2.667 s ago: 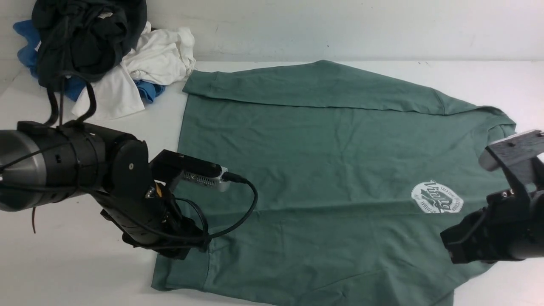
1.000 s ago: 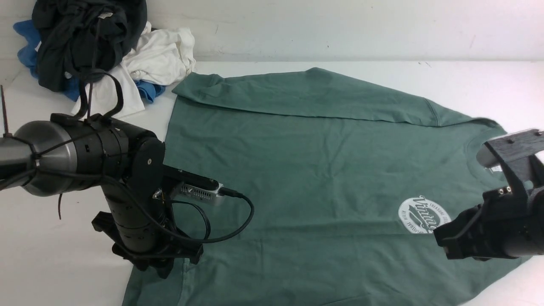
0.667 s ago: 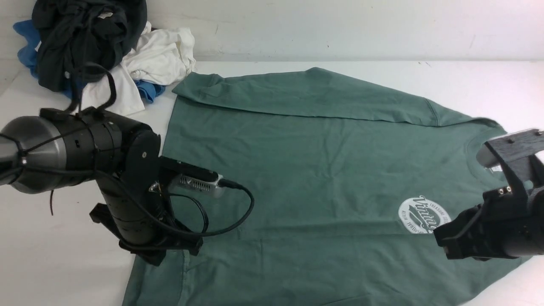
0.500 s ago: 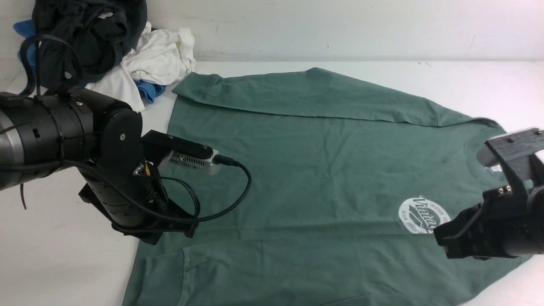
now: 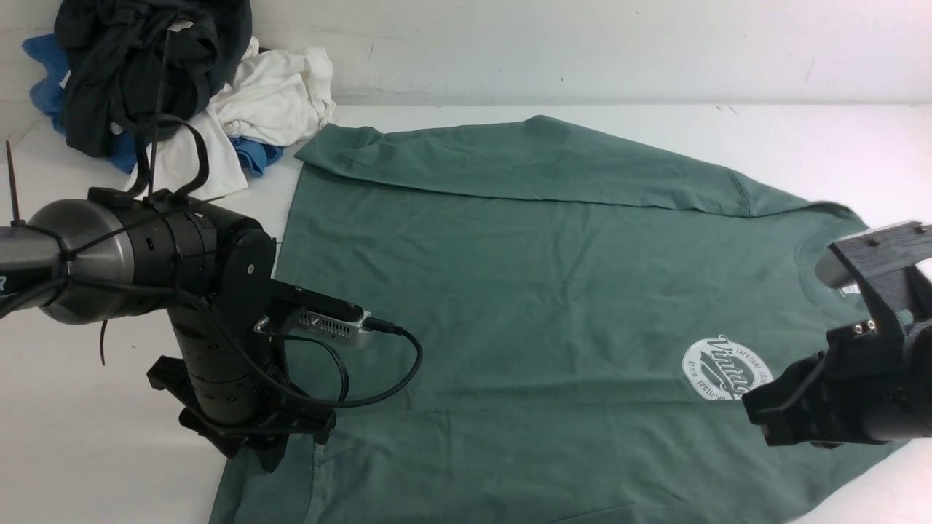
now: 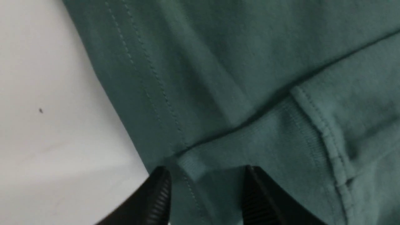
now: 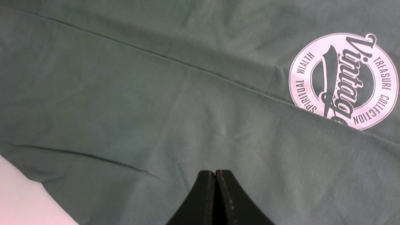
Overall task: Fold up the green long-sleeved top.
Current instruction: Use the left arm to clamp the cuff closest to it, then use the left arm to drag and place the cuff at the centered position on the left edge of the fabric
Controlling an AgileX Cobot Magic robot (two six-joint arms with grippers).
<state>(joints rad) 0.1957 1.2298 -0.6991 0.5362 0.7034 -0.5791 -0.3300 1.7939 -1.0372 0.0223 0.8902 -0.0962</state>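
Green long-sleeved top (image 5: 546, 291) flat on white table (image 5: 109, 451).
Your left gripper (image 6: 206, 193) gapes empty over the cuff (image 6: 281, 140) edge, free room beside; right gripper (image 7: 215, 187) pinched closed, empty.

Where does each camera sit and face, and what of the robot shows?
Front view: between the arms, facing forward over the green long-sleeved top; left arm, right arm show.
Left wrist view: on that wrist, facing down at the top's hem; open left tool shows.
Right wrist view: on that wrist, facing down at the logo; shut right tool shows.
Front and right wrist views share the logo.
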